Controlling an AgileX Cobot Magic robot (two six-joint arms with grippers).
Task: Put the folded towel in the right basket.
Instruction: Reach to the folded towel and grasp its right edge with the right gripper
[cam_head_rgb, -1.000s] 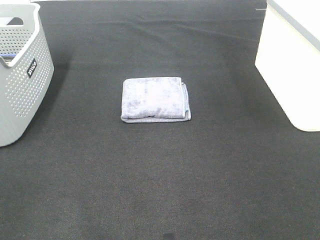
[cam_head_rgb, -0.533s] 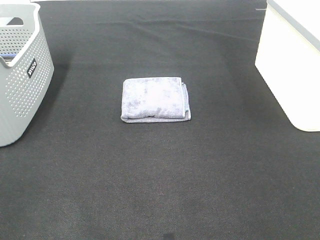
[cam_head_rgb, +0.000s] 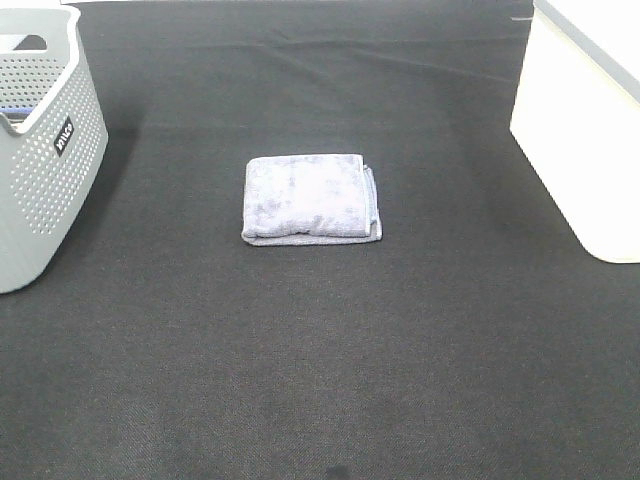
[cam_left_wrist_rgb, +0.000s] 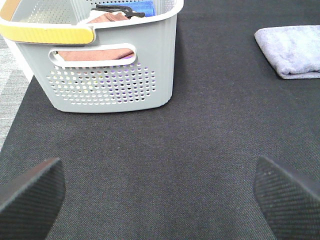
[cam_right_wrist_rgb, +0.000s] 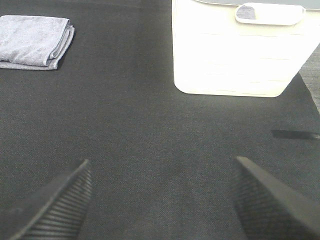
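Towel (cam_head_rgb: 310, 198) lies folded flat at the middle of the black mat (cam_head_rgb: 320, 360), well apart from the grey basket (cam_head_rgb: 50, 170) and from the white basket (cam_head_rgb: 585, 150). Bare mat lies on all four sides of it. Neither gripper shows from the high camera.

The left wrist view adds the left gripper (cam_left_wrist_rgb: 159, 175). Its jaws stand wide apart, the fingers (cam_left_wrist_rgb: 30, 195) dark and ribbed, with only bare mat between them. The grey basket stands ahead of the jaws, toward the outer finger. Its contents, scarcely seen from above, show here: a pinkish cloth (cam_left_wrist_rgb: 95, 52), a blue item (cam_left_wrist_rgb: 141, 7) and a dark item (cam_left_wrist_rgb: 47, 34). The towel lies farther ahead, beyond the inner finger, and is cut off by the picture's edge.

The right wrist view shows the right gripper (cam_right_wrist_rgb: 160, 195), also wide open and holding nothing. The white basket stands ahead of these jaws, toward the outer finger, its handle slot (cam_right_wrist_rgb: 269, 13) facing the camera. The towel lies ahead and well past the inner finger, with open mat between. A black strip (cam_right_wrist_rgb: 295, 134) lies outward of the outer finger, near the mat's edge.
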